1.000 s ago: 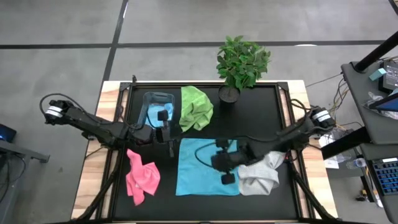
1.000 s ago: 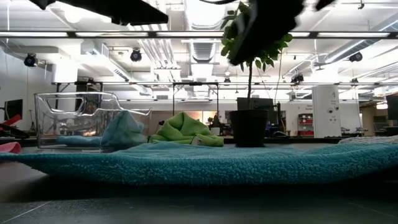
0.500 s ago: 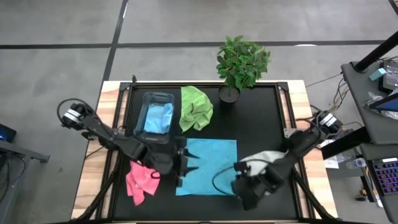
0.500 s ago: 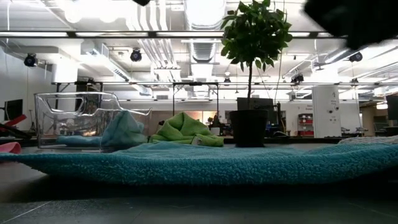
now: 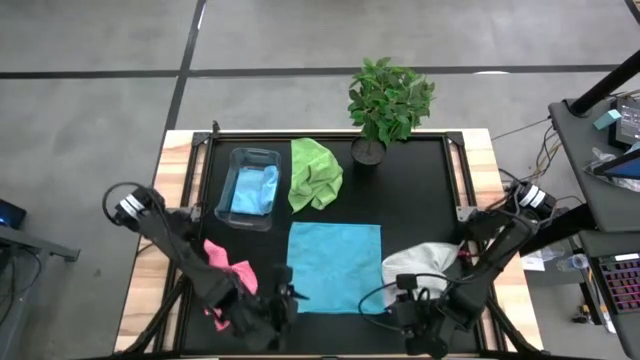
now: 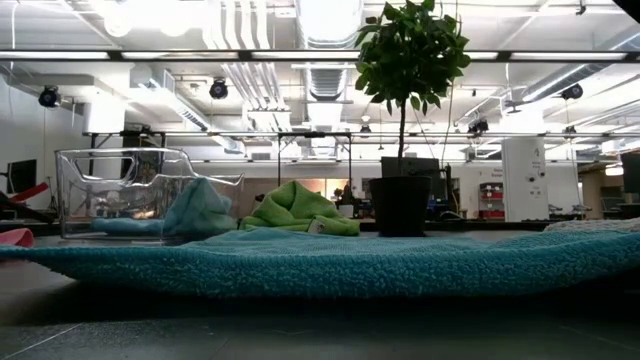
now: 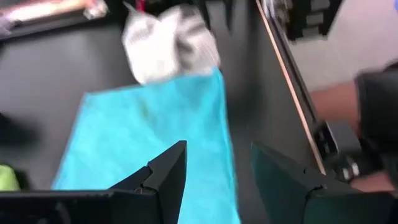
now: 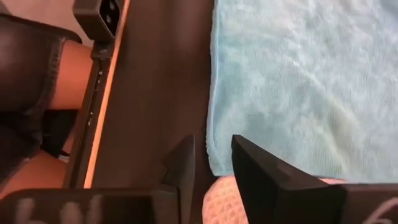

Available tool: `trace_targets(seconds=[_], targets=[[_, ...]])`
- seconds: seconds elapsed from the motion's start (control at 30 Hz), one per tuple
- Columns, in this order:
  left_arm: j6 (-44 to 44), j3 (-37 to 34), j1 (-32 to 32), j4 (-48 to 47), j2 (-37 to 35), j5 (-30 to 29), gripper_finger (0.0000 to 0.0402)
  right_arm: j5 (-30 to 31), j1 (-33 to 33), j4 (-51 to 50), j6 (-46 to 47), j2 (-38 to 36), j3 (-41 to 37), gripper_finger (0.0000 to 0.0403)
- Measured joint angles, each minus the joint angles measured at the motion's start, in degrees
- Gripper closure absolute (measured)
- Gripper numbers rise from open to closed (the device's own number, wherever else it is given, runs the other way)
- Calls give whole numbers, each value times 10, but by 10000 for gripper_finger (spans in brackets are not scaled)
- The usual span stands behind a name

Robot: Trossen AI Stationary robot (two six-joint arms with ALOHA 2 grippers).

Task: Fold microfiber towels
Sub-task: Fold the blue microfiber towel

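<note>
Light blue towel (image 5: 334,267) lies spread flat, roughly square, lower centre of the black counter (image 5: 420,190). Lime green towel (image 5: 314,174) crumpled above it, second blue one (image 5: 255,189) bunched in the clear bin (image 5: 231,163), pink one (image 5: 226,279) lower left, pale grey-white one (image 5: 421,266) lumped at lower right. Left gripper (image 7: 214,174) at frame bottom: fingers parted, holding nothing. Right gripper (image 8: 212,165): fingers slightly apart, empty. No readable labels

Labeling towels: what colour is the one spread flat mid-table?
Light blue, almost turquoise: the flat towel shows best in the high view, between the pink towel and the grey-white towel.
</note>
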Motion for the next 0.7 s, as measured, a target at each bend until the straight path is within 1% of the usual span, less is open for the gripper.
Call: trace_targets(seconds=[0.1,0.3,0.37,0.43,0.5,0.53,0.63,0.7], targets=[[-27,0,-11,-2,37,3,238,0,0,15,15,0,-14,282],[-46,0,-19,-7,82,21,238,15,0,116,8,22,-56,255],[-69,0,-20,-22,90,42,237,15,0,141,3,42,-61,251],[-103,-1,-20,-37,100,78,233,15,0,152,3,65,-62,250],[-129,-2,-19,-45,108,98,221,15,0,151,6,90,-58,250],[-136,-2,-19,-41,111,100,213,14,0,147,7,101,-53,250],[-135,-3,-19,-45,120,98,182,17,0,147,5,128,-37,251],[-135,-12,-19,-50,120,87,162,31,0,145,4,137,-29,253]])
